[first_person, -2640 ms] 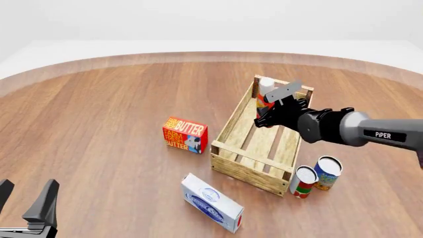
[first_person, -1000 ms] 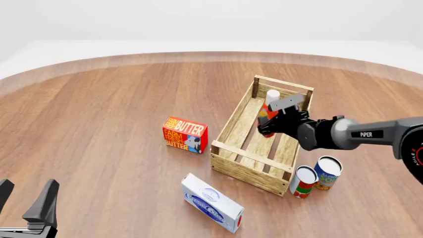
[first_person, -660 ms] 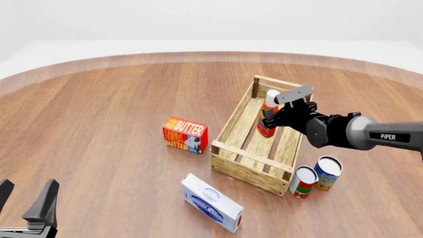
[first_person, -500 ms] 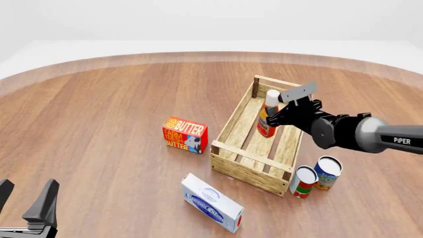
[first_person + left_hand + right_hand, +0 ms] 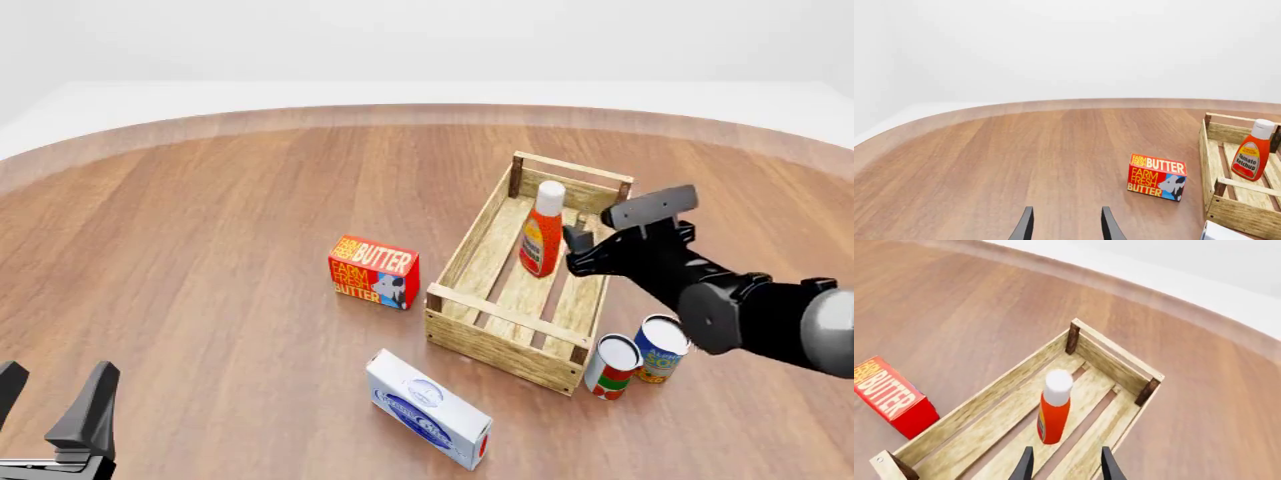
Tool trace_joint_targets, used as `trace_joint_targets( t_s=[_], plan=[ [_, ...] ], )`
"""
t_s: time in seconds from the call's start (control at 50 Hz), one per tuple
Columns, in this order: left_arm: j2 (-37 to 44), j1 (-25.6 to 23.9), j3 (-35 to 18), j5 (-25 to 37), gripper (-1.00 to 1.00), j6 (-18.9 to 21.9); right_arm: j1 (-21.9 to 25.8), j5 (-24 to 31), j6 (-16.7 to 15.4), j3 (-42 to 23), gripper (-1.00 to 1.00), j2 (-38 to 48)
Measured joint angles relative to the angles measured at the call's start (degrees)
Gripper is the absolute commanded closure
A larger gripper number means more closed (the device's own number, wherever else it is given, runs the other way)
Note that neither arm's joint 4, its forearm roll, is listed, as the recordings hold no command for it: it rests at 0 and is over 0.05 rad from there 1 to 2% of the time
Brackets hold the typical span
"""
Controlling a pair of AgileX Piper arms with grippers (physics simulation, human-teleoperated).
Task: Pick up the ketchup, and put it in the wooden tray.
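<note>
The ketchup (image 5: pixel 541 230), an orange-red bottle with a white cap, stands upright inside the wooden tray (image 5: pixel 470 248), towards its far end. It also shows in the left wrist view (image 5: pixel 1252 157) and the right wrist view (image 5: pixel 1054 407). My right gripper (image 5: pixel 581 250) is open and empty, just to the right of the bottle and apart from it; its fingers (image 5: pixel 1026 466) frame the bottle from behind. My left gripper (image 5: pixel 51 400) is open and empty at the near left table edge, far from the tray (image 5: pixel 1234 215).
A red butter box (image 5: pixel 374 272) stands left of the tray. A white-and-blue box (image 5: pixel 427 408) lies in front of it. Two cans (image 5: pixel 614 366) (image 5: pixel 662 348) stand by the tray's near right corner, under my right arm.
My right gripper lowered the ketchup into the tray, let go of it and drew back to the right and nearer. The bottle now stands free. The left arm has not moved.
</note>
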Motion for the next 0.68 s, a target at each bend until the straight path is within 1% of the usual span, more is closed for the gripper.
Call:
trace_joint_targets(
  t_s=[0.24, 0.34, 0.52, 0.68],
  plan=[
    [0.00, 0.00, 0.00, 0.00, -1.00, 0.00, -1.61, -3.33, 1.76, 9.12, -1.00, -7.92],
    [0.00, 0.00, 0.00, 0.00, -1.00, 0.00, -2.66, -4.83, 2.00, 13.07, -1.00, -11.11],
    [0.00, 0.00, 0.00, 0.00, -1.00, 0.00, -5.03, -9.70, 2.93, 20.58, -1.00, -13.86],
    [0.00, 0.00, 0.00, 0.00, -1.00, 0.00, -6.76, -11.30, 3.58, 25.68, -1.00, -17.48]
  ],
)
